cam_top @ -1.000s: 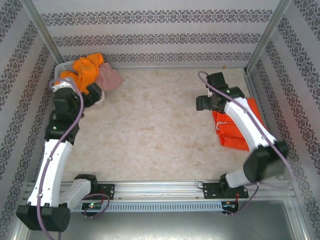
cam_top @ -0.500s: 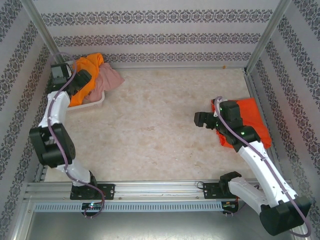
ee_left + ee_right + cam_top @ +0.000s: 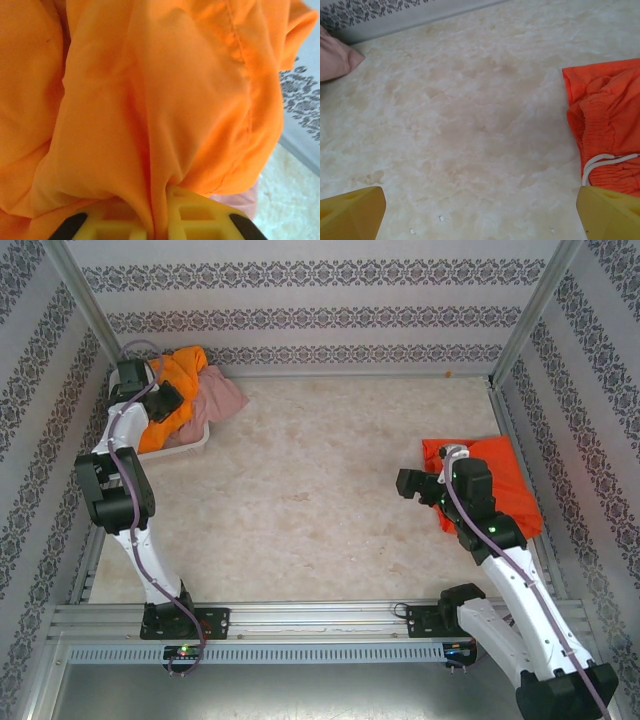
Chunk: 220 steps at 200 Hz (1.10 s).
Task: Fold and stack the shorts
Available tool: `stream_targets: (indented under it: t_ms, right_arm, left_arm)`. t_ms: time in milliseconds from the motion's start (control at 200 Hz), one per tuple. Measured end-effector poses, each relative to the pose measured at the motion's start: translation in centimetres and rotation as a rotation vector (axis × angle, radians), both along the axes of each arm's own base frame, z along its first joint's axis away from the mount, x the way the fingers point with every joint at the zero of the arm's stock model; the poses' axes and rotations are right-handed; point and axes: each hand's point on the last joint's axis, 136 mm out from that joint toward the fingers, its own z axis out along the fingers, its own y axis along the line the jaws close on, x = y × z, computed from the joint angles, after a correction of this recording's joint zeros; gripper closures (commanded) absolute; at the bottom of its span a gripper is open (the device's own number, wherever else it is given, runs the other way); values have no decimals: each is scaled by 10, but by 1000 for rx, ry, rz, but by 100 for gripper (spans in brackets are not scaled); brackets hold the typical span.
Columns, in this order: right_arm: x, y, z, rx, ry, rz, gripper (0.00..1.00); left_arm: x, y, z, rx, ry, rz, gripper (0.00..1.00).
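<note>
With the left fingers [image 3: 200,220], clamped together on a pinched fold of the yellow-orange shorts [image 3: 150,100], cloth squeezed into the slit between them. With the right fingers [image 3: 350,210], spread wide apart over bare counter [image 3: 470,125], just left of the red-orange shorts [image 3: 610,125].

Outward from the left grip: bunched orange cloth heaped in and over the white basket [image 3: 190,448] at the far left corner, close against the left wall [image 3: 50,390]. Dusty pink shorts [image 3: 218,398] spilling over the basket's right side onto the counter. Little room there, with walls near on two sides.

Outward from the right: red-orange shorts lying in a low heap near the counter's right edge, waistband gathered, a white drawstring [image 3: 605,162] looped on top. Between basket and red-orange shorts, a wide open stretch of counter.

Hard to make out: most of the basket, buried under cloth and crossed by the left arm [image 3: 110,500]. From the right wrist, red-orange shorts cut off at the picture's right edge. From above, their near-left part covered by the right arm [image 3: 510,570]. From the left wrist, a sliver of pink at lower right, its shape unclear.

Below, a pale marbled beige counter. Around it, walls [image 3: 320,300] papered in grey floral bands, metal posts [image 3: 85,300] at the far corners, a metal rail [image 3: 320,615] along the near edge carrying both arm bases.
</note>
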Motion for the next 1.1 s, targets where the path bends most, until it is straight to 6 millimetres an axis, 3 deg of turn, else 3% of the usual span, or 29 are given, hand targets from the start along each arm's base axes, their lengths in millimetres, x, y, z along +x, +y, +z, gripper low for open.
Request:
stream_targets:
  t_ms: [80,160,230,435,545,654,739,829,969,1099]
  right_arm:
    - [-1,-3,-4,34,-8,-17,3]
    - [-1,-6,-10,75,4,-35,2]
    - [-1,-7,-13,110,21,-43,2]
    - [2,3,-9,177,19,-8,2]
    - [3,9,-4,212,5,13,2]
    - [6,13,-1,233,-2,32,2]
    - [7,16,-3,244,10,43,2]
    - [8,19,-8,253,33,54,2]
    - [10,21,-16,257,67,60,2]
    - [11,21,-16,255,74,57,2]
  left_arm:
    - [-6,3,23,44,-28,10,100]
    - [-16,8,61,106,-85,27,100]
    - [-26,11,107,170,-161,47,100]
    - [-71,12,268,339,-466,113,100]
    - [-99,0,334,390,-604,126,100]
    - [-116,-38,384,392,-728,68,100]
    - [-123,-77,407,376,-792,-16,100]
    - [-127,-118,413,339,-824,-116,100]
    - [-128,-178,407,254,-838,-308,100]
    - [-122,-238,388,176,-826,-531,100]
